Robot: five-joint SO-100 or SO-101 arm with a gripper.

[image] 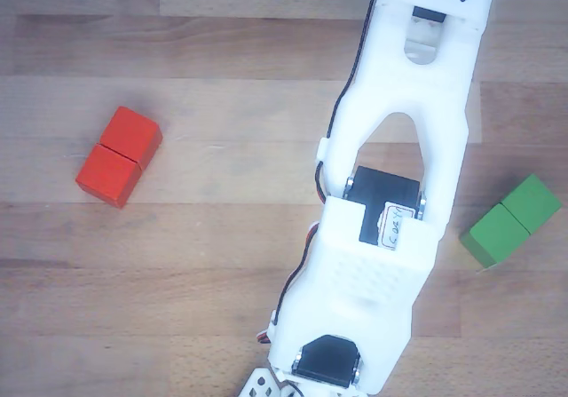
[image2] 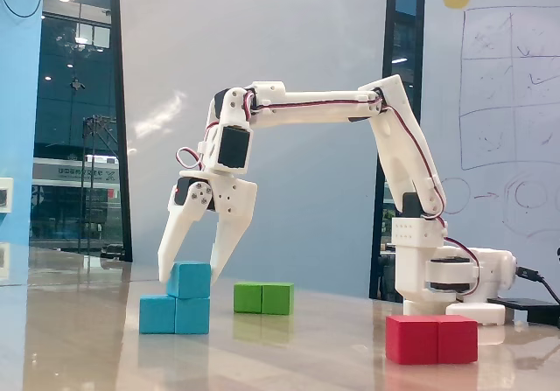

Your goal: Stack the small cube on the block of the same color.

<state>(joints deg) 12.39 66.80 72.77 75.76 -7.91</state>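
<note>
- In the fixed view the gripper (image2: pixel 187 275) has its fingers spread apart, one on each side of the small cube (image2: pixel 190 280).
- The small cube sits on the right half of the blue block (image2: pixel 174 314).
- The other view shows neither; the white arm (image: pixel 390 202) covers the middle of the worktop (image: pixel 195 264).
- Both views show the red block (image: pixel 118 156) and green block (image: pixel 510 220), well apart.

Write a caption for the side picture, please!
Open claw straddles small cube resting on blue block.
</note>
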